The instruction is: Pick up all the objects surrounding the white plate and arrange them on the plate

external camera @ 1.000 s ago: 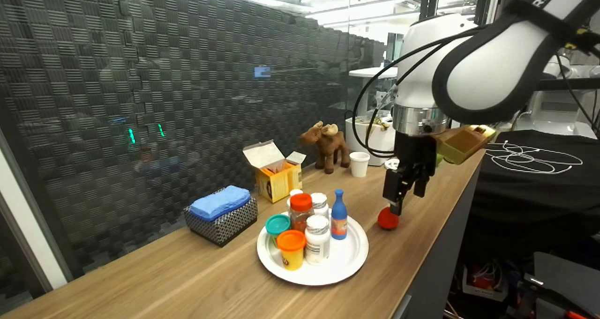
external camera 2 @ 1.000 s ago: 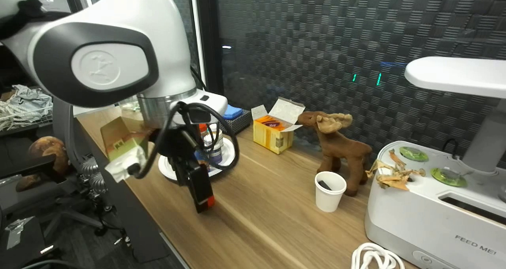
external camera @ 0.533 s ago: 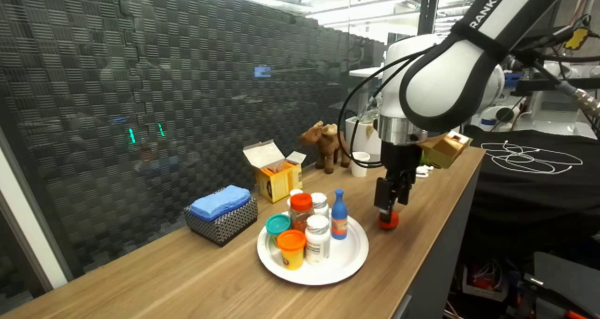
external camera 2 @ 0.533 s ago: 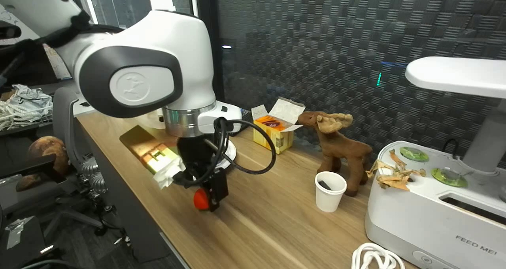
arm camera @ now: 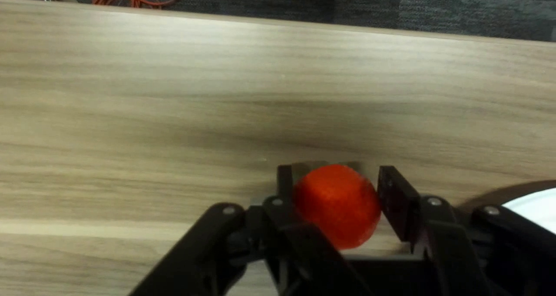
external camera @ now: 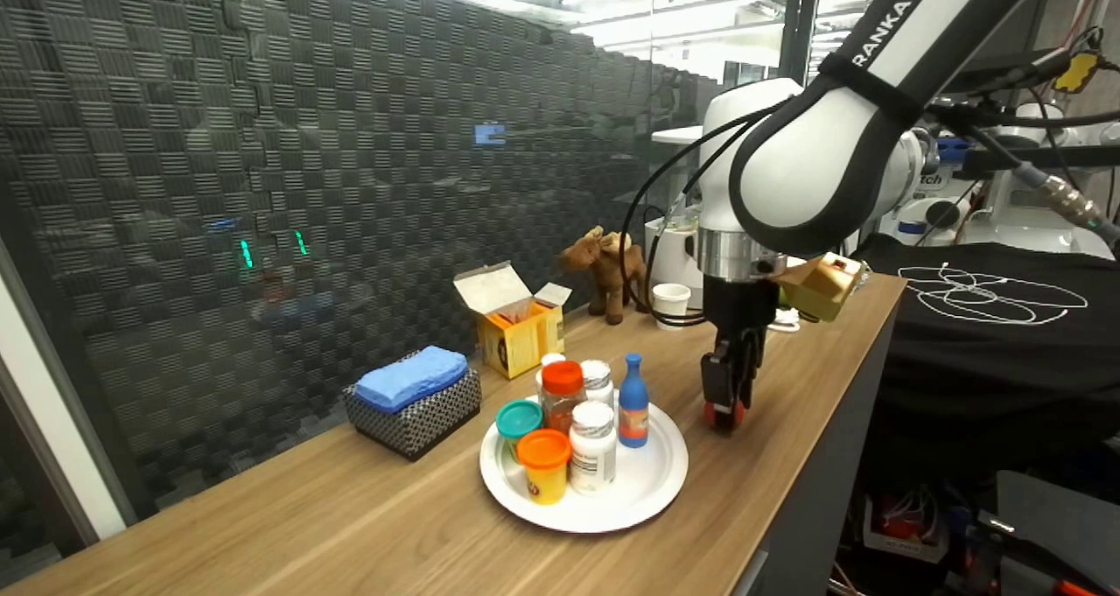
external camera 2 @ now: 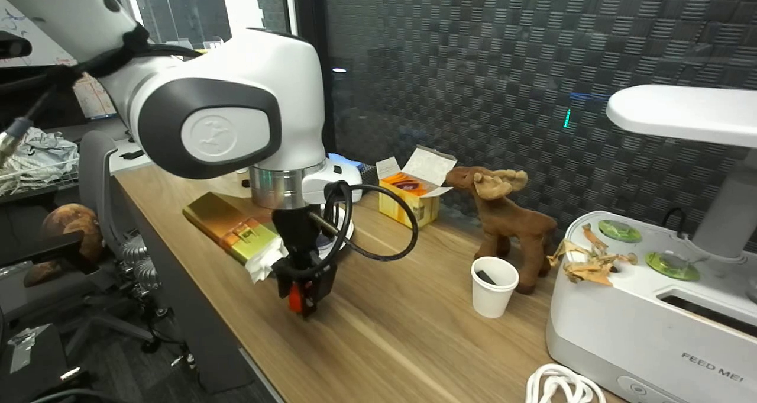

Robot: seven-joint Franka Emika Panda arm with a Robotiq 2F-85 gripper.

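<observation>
End effector (arm camera: 335, 191) around red ball (arm camera: 339, 209); white plate (arm camera: 538, 208) lower right.

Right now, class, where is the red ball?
In the wrist view, the red ball is between the fingers, below and right of centre, with the white plate at far right.

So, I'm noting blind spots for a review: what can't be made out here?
Wrist view: whether the fingers press on the red round object or merely flank it; they are blurred.
Wrist view: most of the white plate, cut off by the right edge.
In an exterior view: most of a white-capped bottle, behind the red-capped jar.
In an exterior view: most of what stands on the plate, behind the arm.
</observation>
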